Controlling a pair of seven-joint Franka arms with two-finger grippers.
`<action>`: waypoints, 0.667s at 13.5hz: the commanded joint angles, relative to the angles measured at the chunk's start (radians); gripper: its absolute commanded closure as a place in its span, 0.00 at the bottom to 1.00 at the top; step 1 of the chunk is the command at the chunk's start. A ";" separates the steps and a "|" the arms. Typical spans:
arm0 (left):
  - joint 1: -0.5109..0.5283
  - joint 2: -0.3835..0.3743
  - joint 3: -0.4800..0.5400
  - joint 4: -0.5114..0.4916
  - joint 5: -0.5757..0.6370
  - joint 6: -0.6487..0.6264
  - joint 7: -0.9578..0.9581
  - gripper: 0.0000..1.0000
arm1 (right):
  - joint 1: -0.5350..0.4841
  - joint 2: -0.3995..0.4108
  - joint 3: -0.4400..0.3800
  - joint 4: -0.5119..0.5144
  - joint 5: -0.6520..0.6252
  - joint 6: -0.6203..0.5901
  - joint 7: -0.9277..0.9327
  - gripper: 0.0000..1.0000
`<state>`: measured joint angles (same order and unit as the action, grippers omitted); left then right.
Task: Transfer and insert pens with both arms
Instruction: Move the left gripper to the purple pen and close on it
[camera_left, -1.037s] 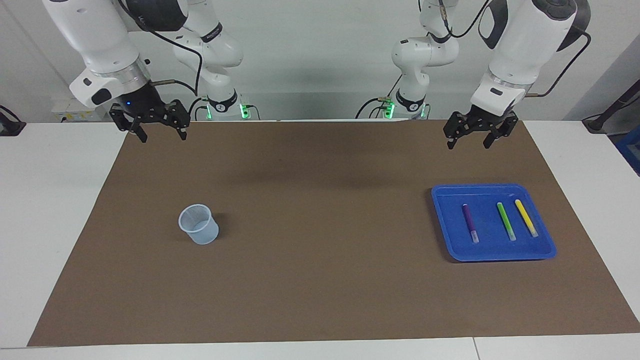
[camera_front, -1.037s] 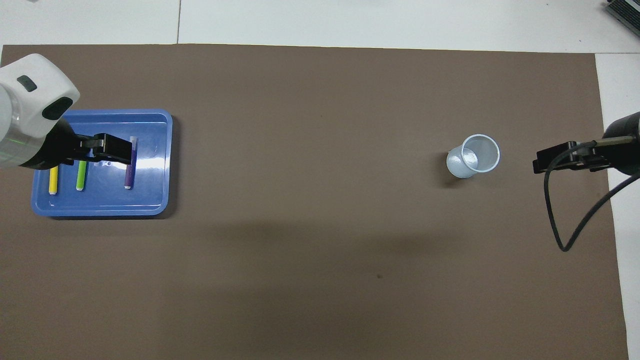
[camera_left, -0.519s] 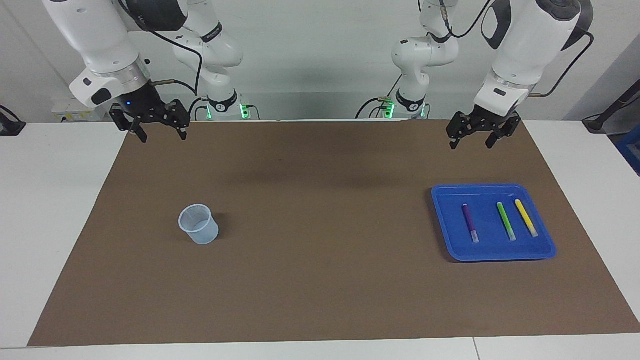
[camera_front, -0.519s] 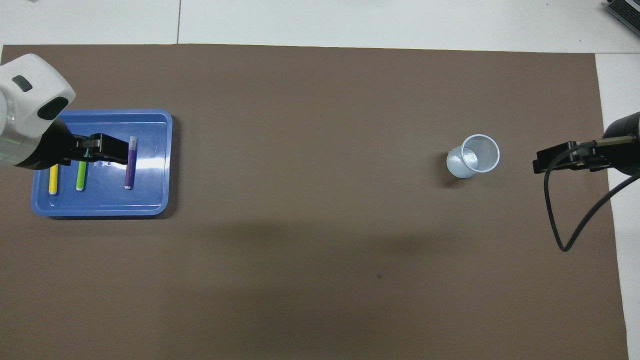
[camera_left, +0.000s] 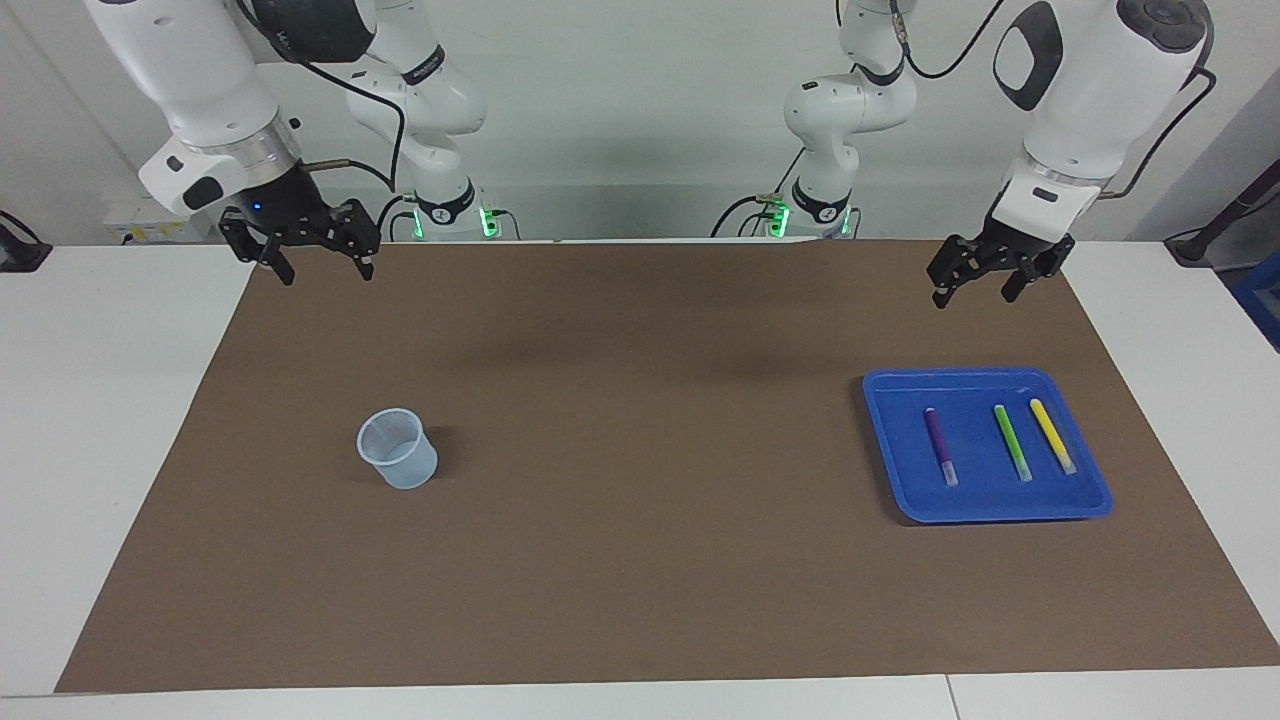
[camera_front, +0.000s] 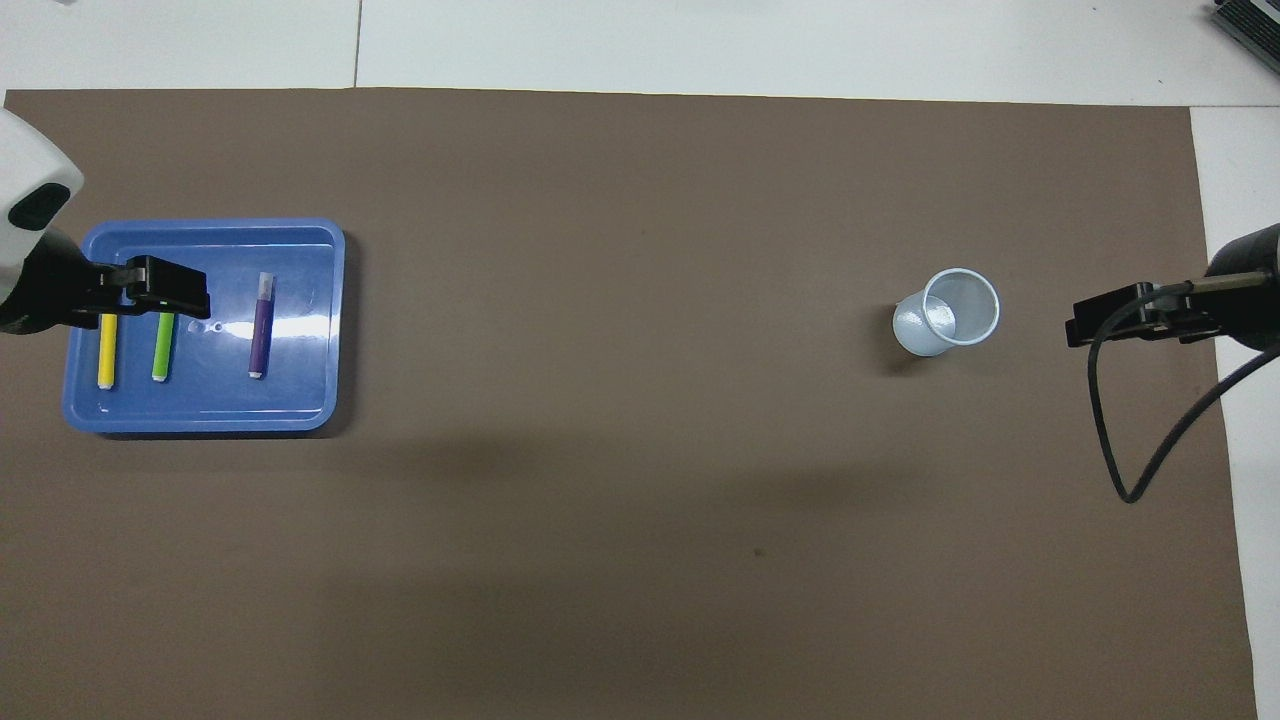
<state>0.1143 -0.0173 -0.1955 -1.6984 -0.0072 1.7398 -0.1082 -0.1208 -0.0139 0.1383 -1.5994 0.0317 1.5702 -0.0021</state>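
Sliding toward its desk edge, left gripper (camera_left: 970, 286) hangs high, fingers spread, empty. Right gripper (camera_left: 318, 258) waits, fingers released. Pens (camera_left: 1010, 441) lie in blue tray (camera_left: 890, 440).

Mat (camera_left: 640, 560) bare between cup (camera_left: 398, 449) and tray (camera_left: 1000, 510).

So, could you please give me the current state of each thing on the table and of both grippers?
Purple pen: lying flat in the blue tray.
Green pen: flat in the tray.
Yellow pen: flat in the tray.
Cup: upright, no pen in it.
Left gripper: fingers open, raised, holds nothing.
Right gripper: fingers open, raised, waiting.
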 joint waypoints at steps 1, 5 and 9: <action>0.028 -0.015 -0.001 -0.075 -0.002 0.108 0.051 0.00 | -0.005 -0.024 0.004 -0.025 -0.013 -0.009 -0.013 0.00; 0.071 0.104 -0.001 -0.076 0.012 0.231 0.143 0.00 | -0.005 -0.023 0.004 -0.025 -0.013 -0.009 -0.013 0.00; 0.096 0.209 -0.001 -0.104 0.078 0.397 0.156 0.00 | -0.005 -0.024 0.004 -0.025 -0.013 -0.010 -0.013 0.00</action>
<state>0.1903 0.1684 -0.1927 -1.7812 0.0503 2.0716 0.0289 -0.1208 -0.0139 0.1383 -1.5998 0.0317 1.5701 -0.0021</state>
